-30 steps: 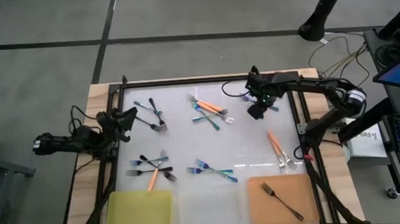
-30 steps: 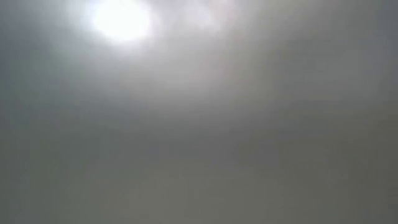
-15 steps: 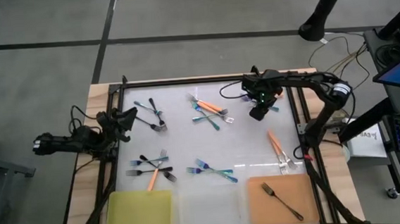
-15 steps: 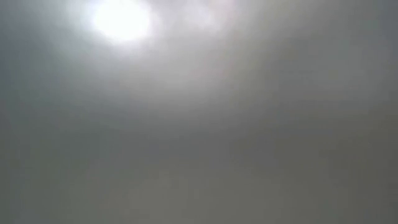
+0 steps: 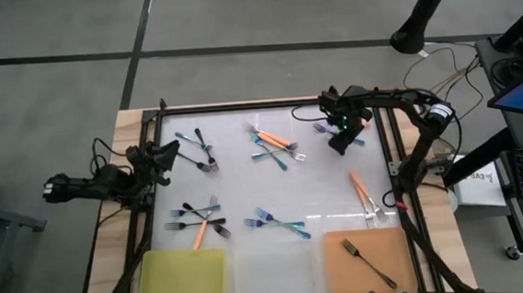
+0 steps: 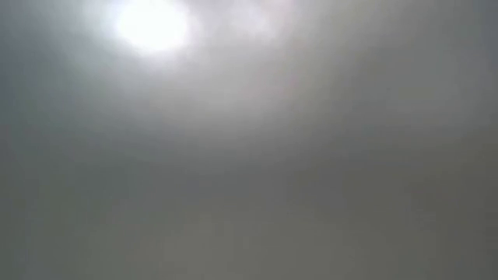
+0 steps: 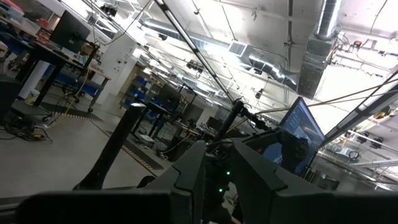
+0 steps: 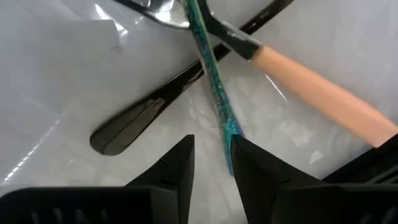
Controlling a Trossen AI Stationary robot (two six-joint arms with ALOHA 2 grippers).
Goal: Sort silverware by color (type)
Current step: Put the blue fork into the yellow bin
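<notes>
Right gripper point(image 8: 210, 163) hangs over a teal fork point(image 8: 214, 87), jaws slightly parted, its handle end at one finger. Left gripper point(image 5: 165, 158) waits at the table's left edge, jaws nearly closed on nothing.

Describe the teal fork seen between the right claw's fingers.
The teal fork has a thin, shiny blue-green handle. It lies on the white table, crossing over a black fork beside an orange-handled fork. Its handle end sits against one of the fingers of the right claw. Its tines are out of view.

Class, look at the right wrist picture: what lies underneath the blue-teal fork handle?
The blue-teal fork lies across a dark fork's handle and an orange-handled fork. Where they cross, the parts beneath it are hidden.
</notes>
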